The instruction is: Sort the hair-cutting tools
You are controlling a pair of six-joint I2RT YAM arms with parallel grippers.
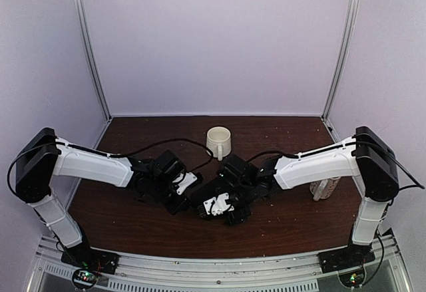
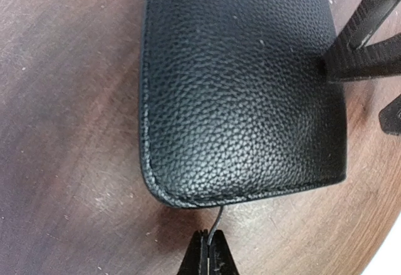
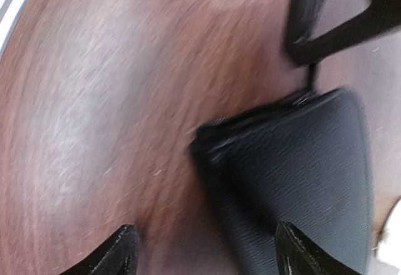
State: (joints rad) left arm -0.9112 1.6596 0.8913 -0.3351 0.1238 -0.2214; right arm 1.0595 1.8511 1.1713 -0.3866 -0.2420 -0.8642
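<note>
- Pale lilac walls close in a dark brown wooden table, scuffed and speckled.
- Both arms reach inward and meet near the table's middle, over a flat black case of grained leather-like material lying on the wood.
- The left hand is clenched on a thin pull tab that sticks out from the case's rounded corner.
- The right hand is released, its fingers spread wide at one long side of the case, grasping nothing; this view is blurred.
- A white mug stands upright behind the hands, apart from them.
- A pale cup stands at the right, partly hidden by the right arm.
- Scissors and hair clips show in no view; where they lie cannot be told.
</note>
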